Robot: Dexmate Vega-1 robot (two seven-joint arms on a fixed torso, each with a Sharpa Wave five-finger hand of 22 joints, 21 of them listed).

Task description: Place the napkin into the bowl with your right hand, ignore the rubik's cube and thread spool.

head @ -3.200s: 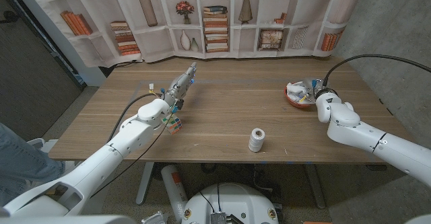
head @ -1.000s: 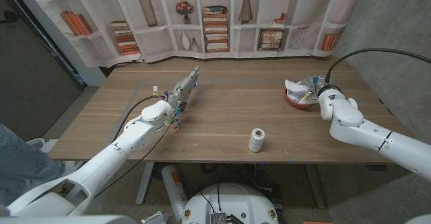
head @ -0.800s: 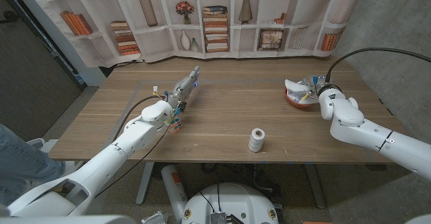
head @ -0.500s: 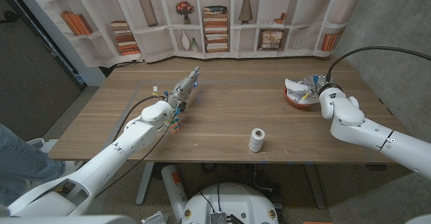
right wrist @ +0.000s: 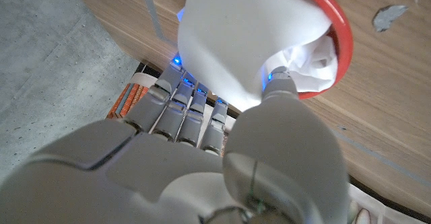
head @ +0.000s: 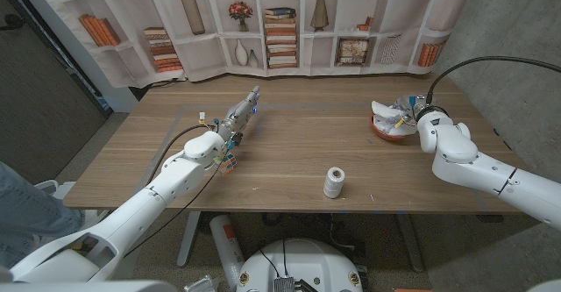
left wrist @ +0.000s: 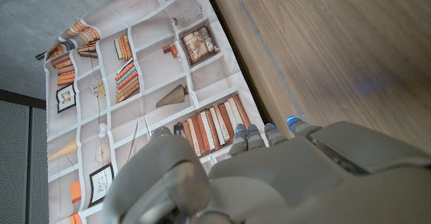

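Observation:
The white napkin lies crumpled in the red bowl at the table's far right. My right hand is at the bowl's right side, reaching over its rim. In the right wrist view the napkin sits between the thumb and the fingers of my right hand, with the thumb tip touching it and the bowl's red rim behind. My left hand stands on the left half of the table with its fingers stretched out and nothing in it; the left wrist view looks past its back.
A rubik's cube lies beside my left wrist. A pale thread spool stands near the front edge, middle right. A bookshelf-print curtain hangs behind the table. A small scrap lies on the wood near the bowl.
My right arm has risen slightly beside the bowl. The napkin has stayed in the bowl. My left arm, the cube and the spool have not moved.

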